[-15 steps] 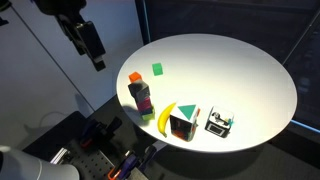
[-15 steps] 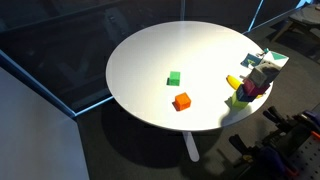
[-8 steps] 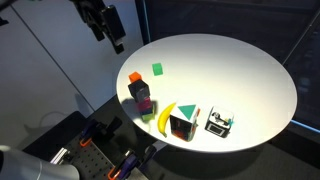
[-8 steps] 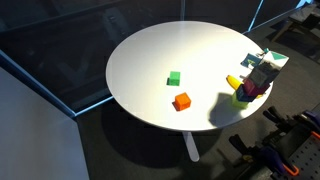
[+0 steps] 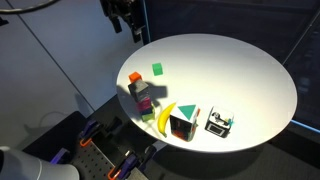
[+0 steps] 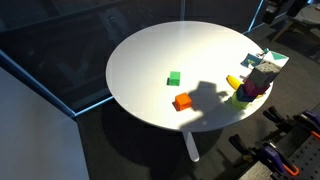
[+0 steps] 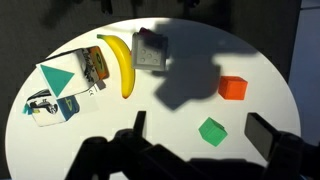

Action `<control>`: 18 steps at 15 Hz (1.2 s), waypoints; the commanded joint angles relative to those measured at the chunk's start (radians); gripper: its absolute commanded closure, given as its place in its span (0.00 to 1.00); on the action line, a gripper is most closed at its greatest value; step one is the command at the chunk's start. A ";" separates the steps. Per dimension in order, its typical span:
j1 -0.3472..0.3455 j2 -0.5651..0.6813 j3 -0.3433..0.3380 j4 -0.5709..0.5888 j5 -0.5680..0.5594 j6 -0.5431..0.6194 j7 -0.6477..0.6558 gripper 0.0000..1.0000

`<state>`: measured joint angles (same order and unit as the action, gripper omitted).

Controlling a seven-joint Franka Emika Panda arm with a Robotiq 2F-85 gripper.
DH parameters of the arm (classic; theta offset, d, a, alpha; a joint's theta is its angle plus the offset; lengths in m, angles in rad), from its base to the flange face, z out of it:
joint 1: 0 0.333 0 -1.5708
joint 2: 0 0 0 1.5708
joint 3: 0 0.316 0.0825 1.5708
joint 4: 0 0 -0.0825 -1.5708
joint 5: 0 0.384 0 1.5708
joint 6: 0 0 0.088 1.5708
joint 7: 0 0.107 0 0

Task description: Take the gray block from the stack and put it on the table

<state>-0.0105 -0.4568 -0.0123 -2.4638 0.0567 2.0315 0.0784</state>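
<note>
The stack [image 5: 143, 98] of small cubes stands near the table's [image 5: 240, 70] edge, with the gray block [image 5: 138, 88] on top and magenta under it. In the wrist view I look down on the gray block [image 7: 150, 50], which lies in shadow next to a banana [image 7: 122, 65]. My gripper [image 5: 125, 15] hangs high above the table's rim, well away from the stack. In the wrist view it [image 7: 202, 132] is open and empty, with the green block far below between its fingers. The stack also shows in an exterior view [image 6: 245, 92].
An orange cube [image 7: 233, 87] and a green cube [image 7: 211, 131] lie apart on the white tabletop [image 7: 250, 60]. A banana [image 5: 165, 118], a box with a green triangle [image 5: 183, 123] and a small black-and-white object [image 5: 220, 122] sit close to the stack.
My arm has moved to the right across the top of the exterior view, toward the table. Its shadow now falls over the stack and the tabletop. The blocks have not moved.
</note>
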 commanded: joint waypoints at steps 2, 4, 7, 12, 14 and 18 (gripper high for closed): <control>-0.041 0.105 0.036 0.071 -0.056 -0.016 0.143 0.00; -0.056 0.119 0.046 0.069 -0.078 -0.026 0.232 0.00; -0.060 0.100 0.048 0.030 -0.086 0.008 0.286 0.00; -0.062 0.097 0.040 -0.041 -0.091 0.088 0.272 0.00; -0.067 0.110 0.039 -0.070 -0.095 0.126 0.267 0.00; -0.079 0.118 0.040 -0.129 -0.110 0.188 0.272 0.00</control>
<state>-0.0753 -0.3356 0.0223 -2.5561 -0.0235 2.1742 0.3330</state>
